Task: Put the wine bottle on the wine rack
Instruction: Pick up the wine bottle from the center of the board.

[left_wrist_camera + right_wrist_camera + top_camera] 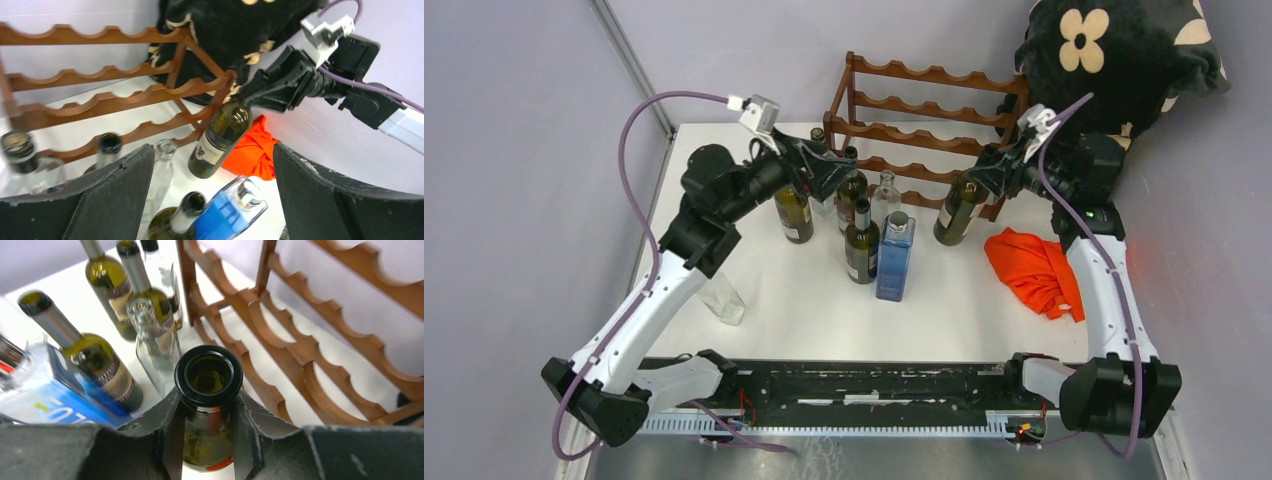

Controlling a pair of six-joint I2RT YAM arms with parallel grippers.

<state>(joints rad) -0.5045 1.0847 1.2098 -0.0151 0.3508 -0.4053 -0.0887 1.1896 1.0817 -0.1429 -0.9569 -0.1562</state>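
Green wine bottle [957, 212], tilted neck-up, clamped by right jaws; left jaws apart.

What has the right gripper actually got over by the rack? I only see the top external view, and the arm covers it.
Observer: The right gripper is shut on the wine bottle, clamped on the neck just below the rim.
Operator: Is it capped?
Observer: No, the mouth is open. The right wrist view looks straight down into it.
Operator: And my left gripper?
Observer: The left gripper is open wide and grips nothing.
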